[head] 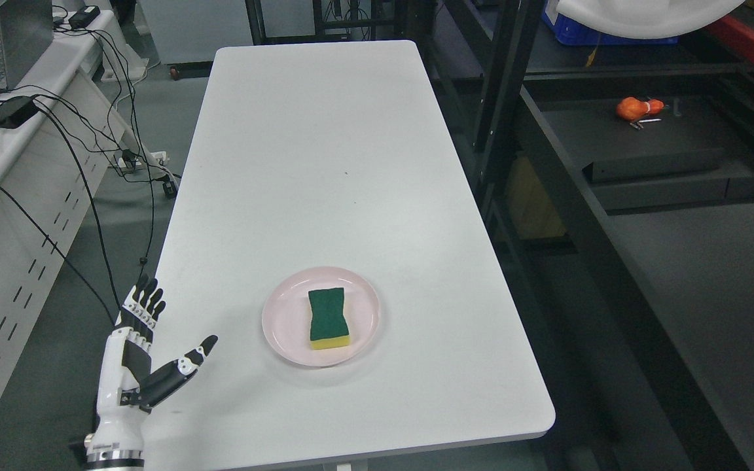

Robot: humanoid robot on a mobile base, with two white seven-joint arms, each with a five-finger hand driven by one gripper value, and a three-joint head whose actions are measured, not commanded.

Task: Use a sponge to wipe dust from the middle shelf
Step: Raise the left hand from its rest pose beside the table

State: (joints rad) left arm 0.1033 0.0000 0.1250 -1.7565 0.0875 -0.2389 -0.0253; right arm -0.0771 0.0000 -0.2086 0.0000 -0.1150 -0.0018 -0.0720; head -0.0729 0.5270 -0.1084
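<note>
Green-topped yellow sponge (328,318) is laid on a pink plate (279,324) at lower centre; left hand (138,356) is held released, fingers spread, at lower left

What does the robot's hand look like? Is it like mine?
Rather like yours. The left hand has a white plastic shell with black jointed fingers and a black thumb with pale bands. A shiny silver ring circles the wrist. The right hand isn't visible.
</note>
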